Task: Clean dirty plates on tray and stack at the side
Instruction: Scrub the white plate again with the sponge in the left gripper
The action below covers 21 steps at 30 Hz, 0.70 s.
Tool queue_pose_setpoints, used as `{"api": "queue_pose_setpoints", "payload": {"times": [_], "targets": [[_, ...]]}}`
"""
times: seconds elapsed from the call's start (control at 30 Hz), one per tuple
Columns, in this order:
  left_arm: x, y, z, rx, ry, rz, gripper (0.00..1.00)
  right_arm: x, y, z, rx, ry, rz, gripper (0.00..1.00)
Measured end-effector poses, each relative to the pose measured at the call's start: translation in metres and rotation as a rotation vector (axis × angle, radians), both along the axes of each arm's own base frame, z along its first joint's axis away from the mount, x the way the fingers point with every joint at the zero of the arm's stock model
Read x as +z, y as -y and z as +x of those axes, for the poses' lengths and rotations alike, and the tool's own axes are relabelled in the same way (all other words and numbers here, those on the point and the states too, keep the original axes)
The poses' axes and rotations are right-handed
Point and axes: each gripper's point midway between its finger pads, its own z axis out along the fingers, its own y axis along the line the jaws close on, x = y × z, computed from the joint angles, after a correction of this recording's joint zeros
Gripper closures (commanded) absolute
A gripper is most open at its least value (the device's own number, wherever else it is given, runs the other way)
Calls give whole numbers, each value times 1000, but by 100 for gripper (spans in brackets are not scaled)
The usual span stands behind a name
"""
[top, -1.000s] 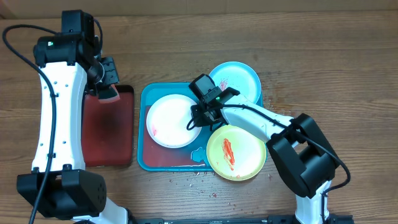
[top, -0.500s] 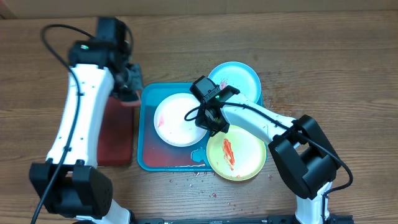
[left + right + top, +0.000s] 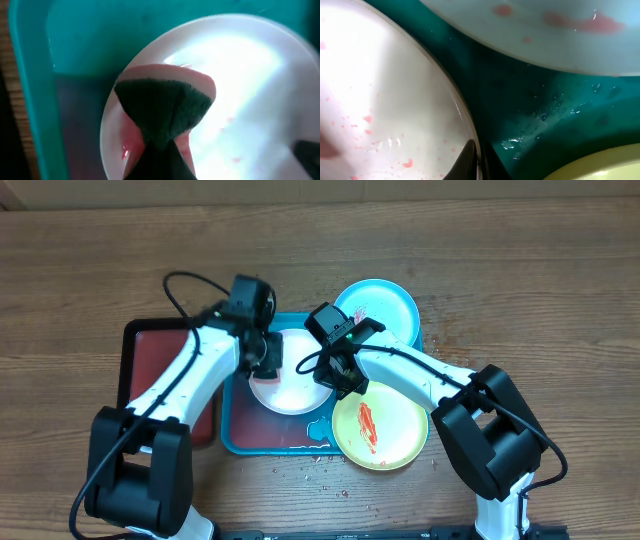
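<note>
The white plate [image 3: 292, 387] lies in the turquoise tray [image 3: 258, 432], with faint red specks. My left gripper [image 3: 267, 357] is shut on a sponge [image 3: 165, 102], dark green face outward, pressed on the white plate's [image 3: 245, 95] left rim by a red smear. My right gripper [image 3: 337, 372] is shut on the white plate's right rim [image 3: 470, 131], one finger on each side. The light blue plate [image 3: 380, 308] with red smears rests on the tray's far right corner. The yellow-green plate [image 3: 382, 425] with a red streak overlaps the tray's near right corner.
A dark red tray [image 3: 160, 380] with a black rim lies left of the turquoise tray, under my left arm. Small crumbs [image 3: 312, 465] dot the table in front of the tray. Water drops sit on the tray floor [image 3: 540, 115].
My left arm has swung right from the dark red tray to the white plate, carrying the sponge. My right gripper has stayed on the plate's rim.
</note>
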Motion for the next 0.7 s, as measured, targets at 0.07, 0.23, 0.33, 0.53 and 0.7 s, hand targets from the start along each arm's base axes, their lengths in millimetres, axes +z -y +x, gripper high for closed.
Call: {"api": "queue_pose_setpoints", "payload": {"times": [0.07,0.23,0.33,0.53,0.7], "targets": [[-14,-5,-2,14,19,16,96,0,0,0,1,2,1,96],[-31,-9,-4,30,65,18,96,0,-1,1,11,5,1,96],[-32,-3,-15,-28,33,-8,96,0,-1,0,12,5,1,96],[-30,39,-68,-347,-130,-260,96,0,-1,1,16,6,1,96],[-25,56,-73,-464,-100,-353,96,0,-1,1,24,7,0,96]]}}
